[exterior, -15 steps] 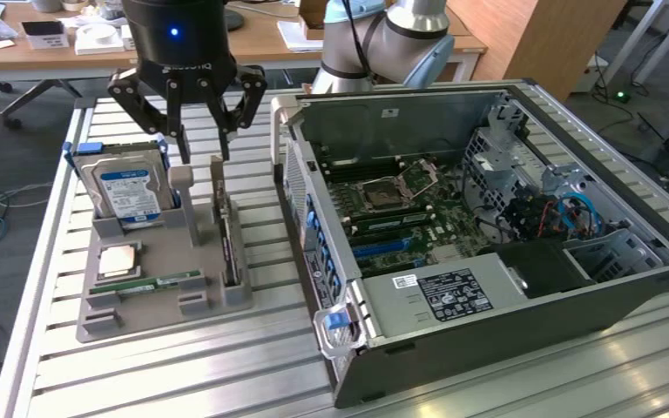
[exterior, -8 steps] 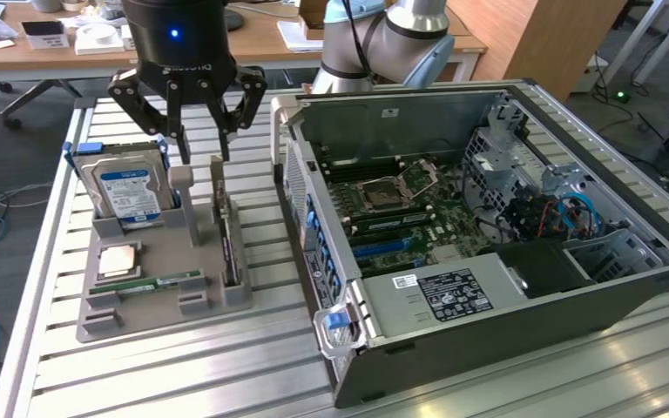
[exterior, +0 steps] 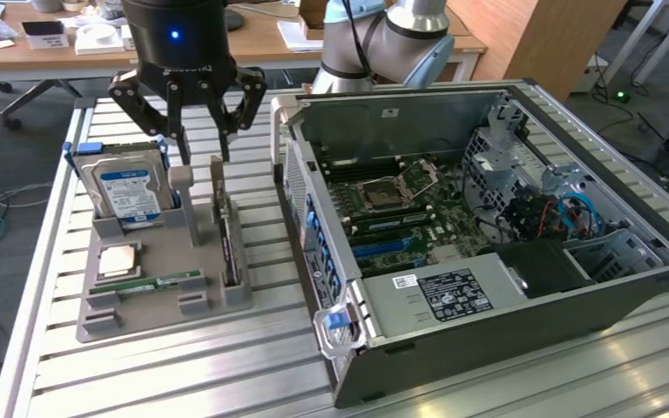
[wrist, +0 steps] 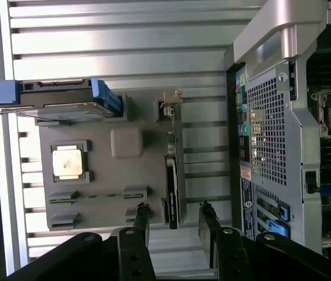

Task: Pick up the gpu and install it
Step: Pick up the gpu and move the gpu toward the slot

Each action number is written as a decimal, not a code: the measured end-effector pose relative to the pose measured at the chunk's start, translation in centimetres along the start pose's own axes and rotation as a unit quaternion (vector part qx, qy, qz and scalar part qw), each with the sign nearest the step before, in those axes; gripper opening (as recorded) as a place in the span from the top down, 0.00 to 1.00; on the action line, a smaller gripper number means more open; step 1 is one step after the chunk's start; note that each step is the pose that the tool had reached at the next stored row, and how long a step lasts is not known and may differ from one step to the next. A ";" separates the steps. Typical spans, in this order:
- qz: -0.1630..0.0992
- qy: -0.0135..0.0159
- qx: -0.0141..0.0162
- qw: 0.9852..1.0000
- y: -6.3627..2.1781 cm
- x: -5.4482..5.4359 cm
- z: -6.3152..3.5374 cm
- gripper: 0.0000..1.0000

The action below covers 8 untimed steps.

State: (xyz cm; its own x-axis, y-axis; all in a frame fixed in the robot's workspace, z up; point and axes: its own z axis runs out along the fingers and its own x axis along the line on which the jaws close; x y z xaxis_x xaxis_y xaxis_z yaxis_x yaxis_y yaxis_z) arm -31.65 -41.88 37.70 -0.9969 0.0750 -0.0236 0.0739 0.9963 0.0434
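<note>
The gpu (exterior: 229,248) is a thin dark card standing on edge in a slot of the grey holder (exterior: 160,306), its pale bracket end toward the back. My gripper (exterior: 201,144) hangs open some way above it, nearly over the card's front end, holding nothing. In the wrist view the gpu (wrist: 173,181) runs lengthwise between my two black fingertips (wrist: 143,209), and the gripper (wrist: 174,208) is centred over one end of the card. The open computer case (exterior: 486,244) lies on its side to the exterior view's right of the holder, motherboard (exterior: 410,218) exposed.
A silver hard drive (exterior: 125,187) with a blue label stands upright at the holder's back left. A CPU (exterior: 119,259) and a green RAM stick (exterior: 160,283) lie in the holder. The case wall (wrist: 270,117) stands close beside the card. A slatted aluminium table (exterior: 195,374) carries everything.
</note>
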 end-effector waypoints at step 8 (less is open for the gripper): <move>0.000 0.000 0.000 1.000 -0.03 0.0 0.62 0.53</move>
State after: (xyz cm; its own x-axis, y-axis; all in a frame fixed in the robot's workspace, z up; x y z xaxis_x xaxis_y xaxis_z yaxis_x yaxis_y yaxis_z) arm -31.65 -41.88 37.07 -0.9969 0.0749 -0.0234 0.0739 0.9963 0.0432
